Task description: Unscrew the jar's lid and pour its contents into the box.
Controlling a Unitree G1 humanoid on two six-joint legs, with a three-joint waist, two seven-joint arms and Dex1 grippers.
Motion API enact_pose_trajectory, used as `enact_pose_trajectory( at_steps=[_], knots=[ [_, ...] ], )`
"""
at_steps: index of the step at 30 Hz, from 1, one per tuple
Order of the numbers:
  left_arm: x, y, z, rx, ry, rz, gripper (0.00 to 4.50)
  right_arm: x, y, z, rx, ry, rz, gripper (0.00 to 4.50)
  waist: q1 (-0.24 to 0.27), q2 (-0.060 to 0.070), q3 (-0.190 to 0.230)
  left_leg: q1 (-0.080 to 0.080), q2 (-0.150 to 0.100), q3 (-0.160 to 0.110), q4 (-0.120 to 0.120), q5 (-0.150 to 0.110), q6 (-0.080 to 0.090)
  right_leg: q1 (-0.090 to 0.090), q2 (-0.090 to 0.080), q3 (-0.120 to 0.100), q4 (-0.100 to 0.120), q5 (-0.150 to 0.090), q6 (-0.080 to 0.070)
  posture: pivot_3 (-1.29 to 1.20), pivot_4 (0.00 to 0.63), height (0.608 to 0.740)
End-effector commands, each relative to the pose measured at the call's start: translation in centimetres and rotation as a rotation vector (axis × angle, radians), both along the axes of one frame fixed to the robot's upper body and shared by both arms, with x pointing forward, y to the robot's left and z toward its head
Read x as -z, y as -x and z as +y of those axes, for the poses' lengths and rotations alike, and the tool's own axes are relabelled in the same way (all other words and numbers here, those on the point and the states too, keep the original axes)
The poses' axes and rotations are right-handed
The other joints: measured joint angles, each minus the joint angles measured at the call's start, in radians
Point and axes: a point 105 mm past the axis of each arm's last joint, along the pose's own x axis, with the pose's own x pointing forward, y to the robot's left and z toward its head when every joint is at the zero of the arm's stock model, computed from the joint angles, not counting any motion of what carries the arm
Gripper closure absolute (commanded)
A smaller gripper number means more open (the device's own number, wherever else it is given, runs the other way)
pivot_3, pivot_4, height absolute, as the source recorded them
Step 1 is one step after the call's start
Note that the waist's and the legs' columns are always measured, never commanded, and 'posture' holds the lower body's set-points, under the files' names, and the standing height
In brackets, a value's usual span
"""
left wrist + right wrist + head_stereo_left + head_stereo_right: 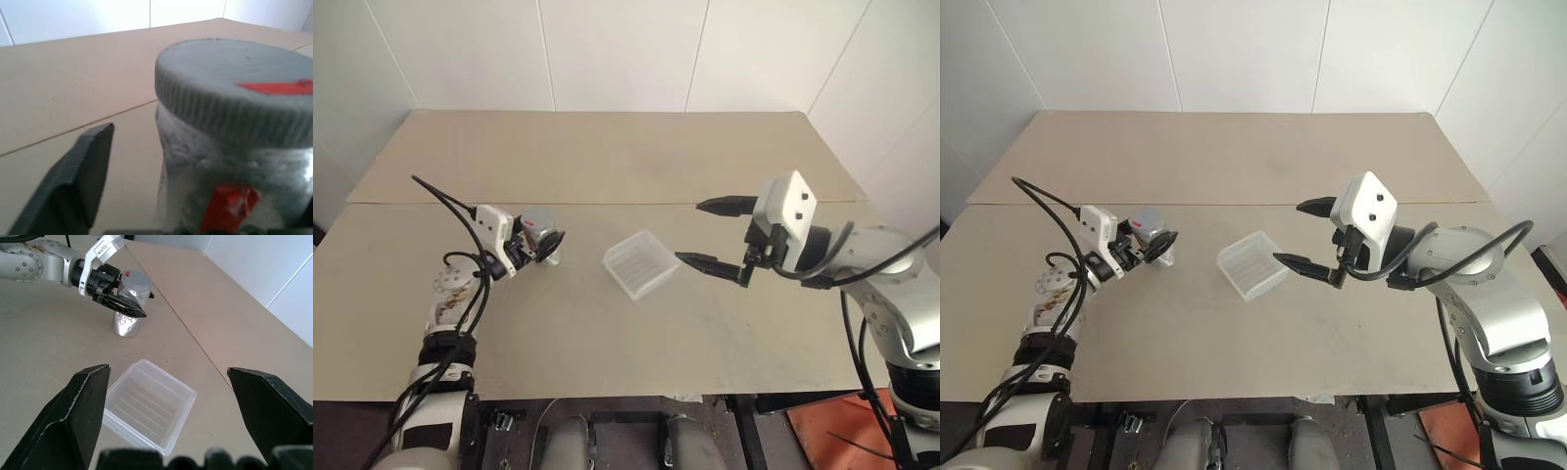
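Currently my left gripper [128, 305] brackets the upright jar [128, 308] on the table [607, 157], fingers seemingly not yet clamped; lid [234, 83] on. My right gripper [713, 235] hovers wide open beside the box [640, 262].

Tan table [607, 157] (two boards meeting at a seam across its width) set against white panelled walls [626, 49]; orange object [832, 431] below.

one jar [128, 308], one lid [234, 83], one box [641, 262]
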Motion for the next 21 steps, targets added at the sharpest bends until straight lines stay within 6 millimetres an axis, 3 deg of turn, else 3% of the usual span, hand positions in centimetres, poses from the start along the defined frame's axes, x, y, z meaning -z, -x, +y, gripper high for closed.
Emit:
enact_pose_trajectory(
  at_steps=[1, 4, 9, 14, 17, 21],
  knots=[
    [-1.2, -0.3, -0.9, 0.039, -0.018, -0.05, 1.55, -1.5, 0.5, -0.2, 0.007, -0.026, -0.063, 0.0, 0.0, 0.0, 0.0, 0.0, 0.0, 0.0, 0.0, 0.0, 0.0, 0.0, 0.0, 0.0, 0.0, 0.0, 0.0, 0.0, 0.15, 0.74],
    [-1.5, 0.1, -1.4, 0.081, -0.037, -0.056, 2.54, -1.5, 0.5, -0.1, 0.007, -0.033, -0.068, 0.0, 0.0, 0.0, 0.0, 0.0, 0.0, 0.0, 0.0, 0.0, 0.0, 0.0, 0.0, 0.0, 0.0, 0.0, 0.0, 0.0, 0.15, 0.74],
    [-4.5, 3.1, -2.6, 0.305, -0.102, -0.046, 2.58, -2.5, 0.1, 1.7, -0.03, -0.107, -0.073, 0.0, -0.015, 0.0, 0.0, -0.002, 0.001, 0.0, 0.0, 0.0, 0.0, -0.002, 0.0, 0.0, 0.0, 0.0, 0.0, 0.0, 0.15, 0.74],
    [-8.4, 7.2, -4.0, 0.612, -0.144, 0.002, 2.58, -4.0, -0.2, 6.8, -0.186, -0.231, 0.001, 0.0, -0.028, 0.0, 0.0, -0.001, 0.001, -0.002, 0.0, 0.001, -0.002, -0.003, 0.002, 0.001, 0.003, 0.0, 0.0, 0.0, 0.15, 0.74],
    [-9.6, 8.2, -4.9, 0.725, -0.164, -0.011, 2.58, -5.2, -0.7, 9.4, -0.229, -0.269, 0.031, 0.0, -0.024, 0.0, 0.0, -0.001, 0.001, -0.001, 0.0, 0.001, -0.002, -0.002, 0.001, 0.0, 0.003, 0.0, 0.0, 0.0, 0.15, 0.74],
    [-10.8, 8.0, -6.5, 0.795, -0.122, -0.049, 2.58, -6.7, -1.4, 12.1, -0.241, -0.296, 0.065, 0.0, -0.015, 0.0, 0.0, -0.003, 0.001, -0.002, 0.001, 0.001, -0.002, -0.002, 0.001, 0.0, 0.002, 0.0, 0.0, 0.0, 0.15, 0.74]
  ],
)
